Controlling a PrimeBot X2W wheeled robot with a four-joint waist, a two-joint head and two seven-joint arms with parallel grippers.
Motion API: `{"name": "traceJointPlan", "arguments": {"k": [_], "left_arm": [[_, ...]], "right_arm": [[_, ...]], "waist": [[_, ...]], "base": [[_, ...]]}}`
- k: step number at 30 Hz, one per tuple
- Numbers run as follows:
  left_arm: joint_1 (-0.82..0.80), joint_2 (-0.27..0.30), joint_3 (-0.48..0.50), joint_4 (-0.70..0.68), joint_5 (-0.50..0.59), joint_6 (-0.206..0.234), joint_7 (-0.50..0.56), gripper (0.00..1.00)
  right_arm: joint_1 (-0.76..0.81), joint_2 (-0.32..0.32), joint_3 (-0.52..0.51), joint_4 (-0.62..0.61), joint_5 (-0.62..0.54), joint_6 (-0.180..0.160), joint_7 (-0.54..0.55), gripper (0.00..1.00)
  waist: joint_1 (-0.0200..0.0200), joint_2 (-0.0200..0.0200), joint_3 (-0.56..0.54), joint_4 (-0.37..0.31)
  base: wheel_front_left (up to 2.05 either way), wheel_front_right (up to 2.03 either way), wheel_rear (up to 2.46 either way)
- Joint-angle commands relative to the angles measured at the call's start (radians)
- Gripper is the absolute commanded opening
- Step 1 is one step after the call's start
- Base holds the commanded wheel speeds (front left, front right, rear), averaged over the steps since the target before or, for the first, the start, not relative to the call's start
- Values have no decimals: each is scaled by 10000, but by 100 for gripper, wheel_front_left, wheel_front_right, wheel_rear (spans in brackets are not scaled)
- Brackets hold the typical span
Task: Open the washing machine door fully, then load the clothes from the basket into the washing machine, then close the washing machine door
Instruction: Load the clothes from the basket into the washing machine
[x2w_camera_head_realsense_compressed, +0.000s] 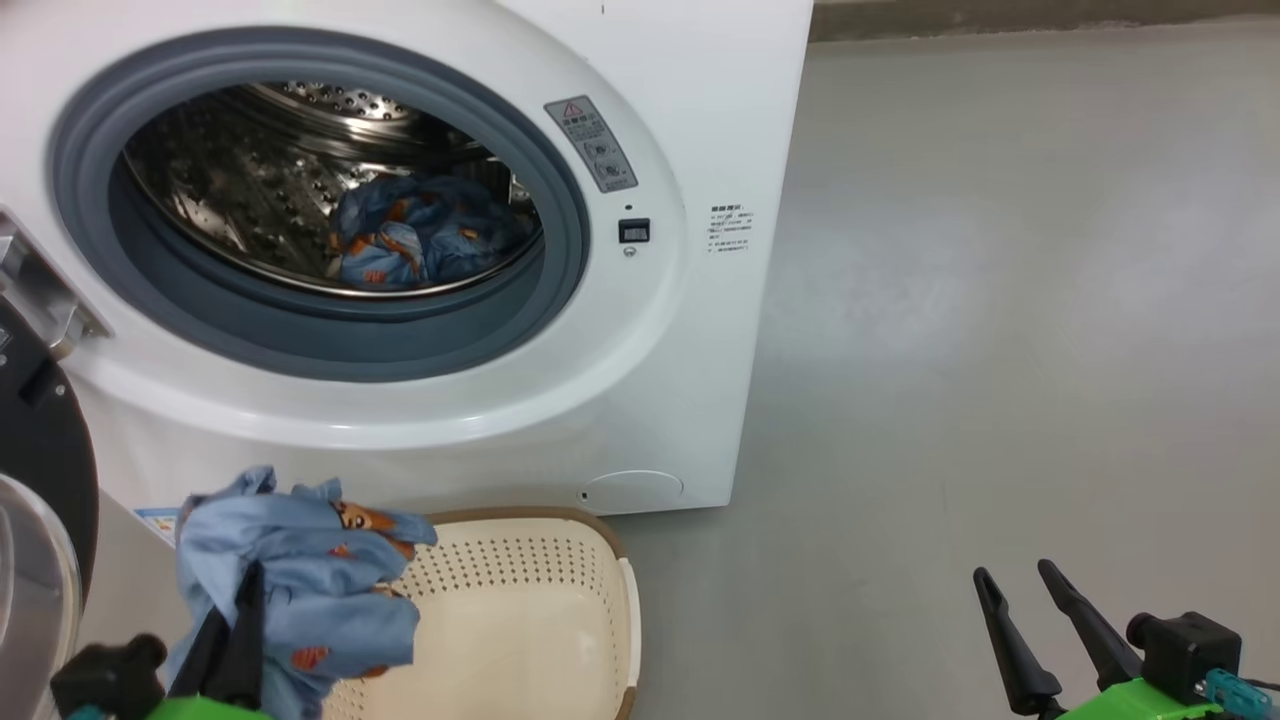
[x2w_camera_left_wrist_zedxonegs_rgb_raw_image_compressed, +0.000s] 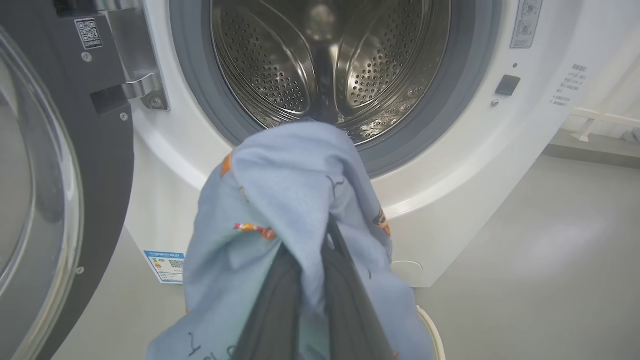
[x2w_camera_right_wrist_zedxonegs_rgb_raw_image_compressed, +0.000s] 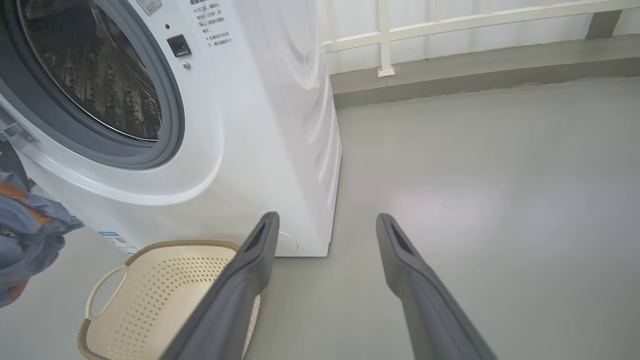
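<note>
Washing machine (x2w_camera_head_realsense_compressed: 700, 300) standing far left, drum (x2w_camera_head_realsense_compressed: 250, 190) mouth facing me. Washing machine door (x2w_camera_left_wrist_zedxonegs_rgb_raw_image_compressed: 60, 175) hanging open at near left. Basket (x2w_camera_head_realsense_compressed: 540, 600) sitting near, just below machine front, looking empty.

Clothes: one bear-print bundle (x2w_camera_head_realsense_compressed: 420, 240) lying inside drum. Second garment (x2w_camera_head_realsense_compressed: 300, 580) dangling over basket's left end, with left gripper (x2w_camera_head_realsense_compressed: 232, 600) pinching it tight.

I'm judging drum mouth as lying up and farther from those fingers. Left arm is nearer.

Right gripper (x2w_camera_head_realsense_compressed: 1012, 572) idling near right, fingers spread wide, holding nothing.

Left wrist view showing drum dead ahead past cloth. Head view showing load already inside.
</note>
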Motion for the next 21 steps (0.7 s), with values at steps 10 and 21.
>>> {"name": "traceJointPlan", "arguments": {"k": [10, 21], "left_arm": [[1299, -322, 1257, -1794, 594, -15, -135, 0], [872, -462, 1304, -2083, 493, -15, -135, 0]], "right_arm": [[207, -254, -32, -506, -13, 27, -120, 100], [-36, -119, -75, -656, -106, 27, -120, 100]], "waist": [[0, 0, -67, -144], [0, 0, 425, -226]], "base": [[0, 0, 0], [0, 0, 0]]}}
